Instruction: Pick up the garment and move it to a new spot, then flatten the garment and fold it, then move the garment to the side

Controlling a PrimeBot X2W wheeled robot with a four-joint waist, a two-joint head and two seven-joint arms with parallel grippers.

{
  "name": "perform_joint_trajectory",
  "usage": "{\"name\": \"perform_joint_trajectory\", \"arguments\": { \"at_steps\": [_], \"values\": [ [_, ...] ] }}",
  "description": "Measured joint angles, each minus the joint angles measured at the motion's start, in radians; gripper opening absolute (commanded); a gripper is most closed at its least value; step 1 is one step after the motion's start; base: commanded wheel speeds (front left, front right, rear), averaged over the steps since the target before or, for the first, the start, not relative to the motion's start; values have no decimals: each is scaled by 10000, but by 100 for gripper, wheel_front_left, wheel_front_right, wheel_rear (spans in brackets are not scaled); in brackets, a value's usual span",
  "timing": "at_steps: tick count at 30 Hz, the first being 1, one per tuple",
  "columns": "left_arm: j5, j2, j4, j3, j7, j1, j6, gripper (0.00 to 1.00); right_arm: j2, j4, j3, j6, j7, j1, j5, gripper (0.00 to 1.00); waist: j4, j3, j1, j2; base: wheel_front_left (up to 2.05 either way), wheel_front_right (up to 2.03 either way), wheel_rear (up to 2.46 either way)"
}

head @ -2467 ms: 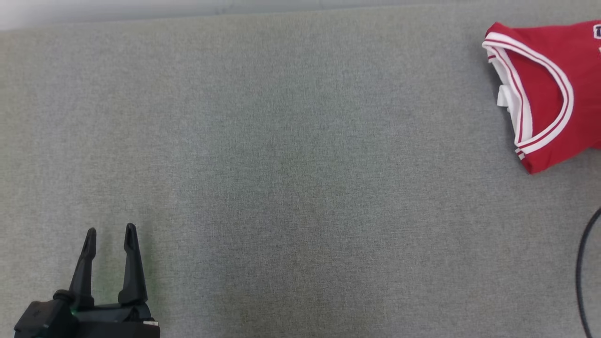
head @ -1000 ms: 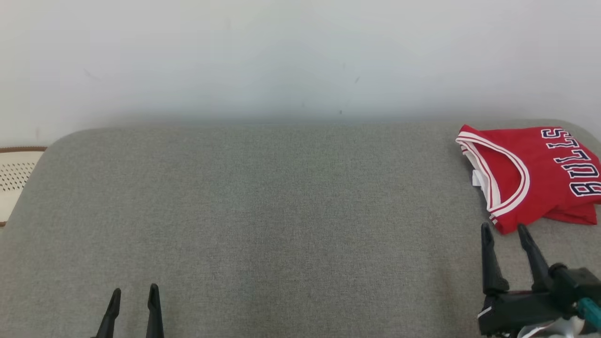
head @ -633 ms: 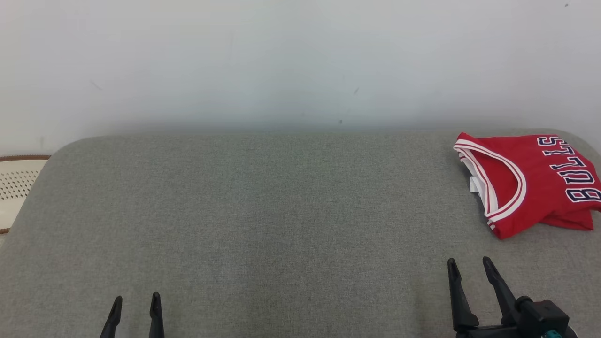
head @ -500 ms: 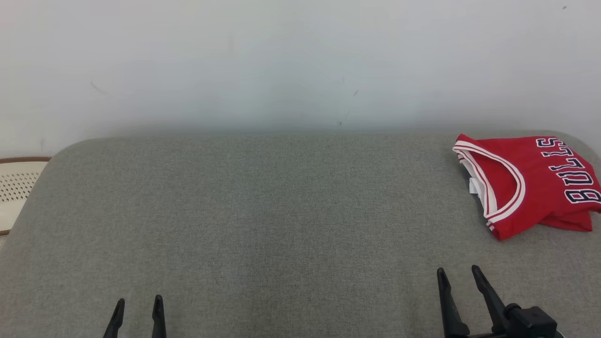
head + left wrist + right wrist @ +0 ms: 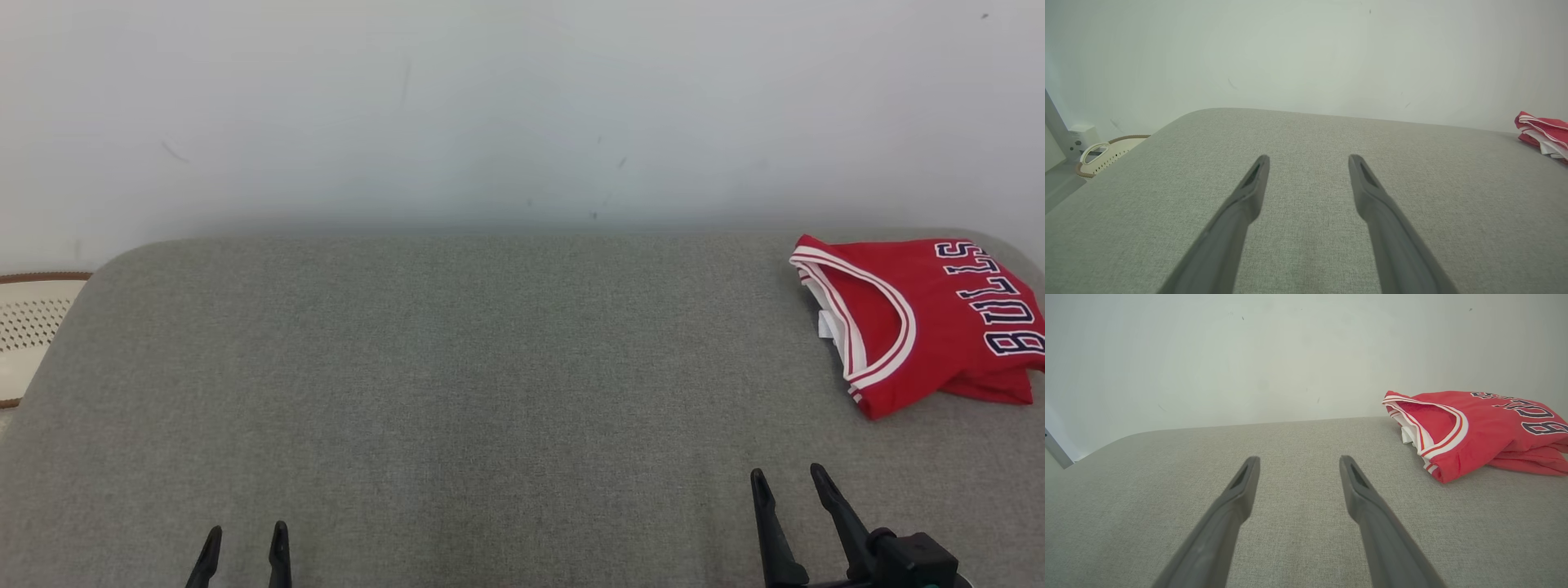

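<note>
Jersey [image 5: 939, 327] lies folded at the pad's [image 5: 490, 367] right end; left gripper [image 5: 246, 532] and right gripper [image 5: 787, 475] gape, empty.

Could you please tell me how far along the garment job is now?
Done, it seems: the jersey lies folded at the far right of the grey surface. In hand: nothing; the left gripper and right gripper stand open, empty, clear of it. Left: probably nothing.

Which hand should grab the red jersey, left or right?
Right, probably. The open right hand sits near the red jersey; the left hand is far across the grey surface.
</note>
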Motion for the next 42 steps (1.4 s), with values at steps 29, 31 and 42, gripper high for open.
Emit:
{"name": "perform_joint_trajectory", "arguments": {
  "at_steps": [29, 31, 42],
  "values": [
    [-3037, -98, 1344, -623, 207, -769, -295, 0, -35, 1321, -1149, -2, 1078, -534, 2364, 0, -131, 118, 0, 1, 0, 0, 0],
    [-3463, -96, 1471, -750, 205, -920, -299, 0, -44, 1427, -1315, -2, 1223, -664, 2706, 0, -142, 130, 0, 1, 0, 0, 0],
    [-5584, -92, 2125, -1302, 205, -1699, -464, 0, -119, 1998, -2130, -2, 1925, -1304, 4422, 0, -203, 192, 0, 1, 0, 0, 0]
  ]
}}
